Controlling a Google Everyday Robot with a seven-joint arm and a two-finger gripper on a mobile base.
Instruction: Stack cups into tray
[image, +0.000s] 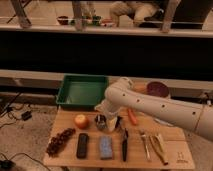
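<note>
The green tray (82, 92) looks like smooth, slightly glossy plastic, the table (175, 131) matt pale wood, and the arm (150, 102) carrying the gripper (111, 123) low over mid-table has a smooth white casing.

Green tray (82, 93); blue block (105, 148); whitish tool (112, 124) beside orange fruit (81, 121)

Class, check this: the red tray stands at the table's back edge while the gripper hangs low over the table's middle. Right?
No. The camera view shows a green tray, not red, at the back edge of the table while the gripper hangs low over its middle.
</note>
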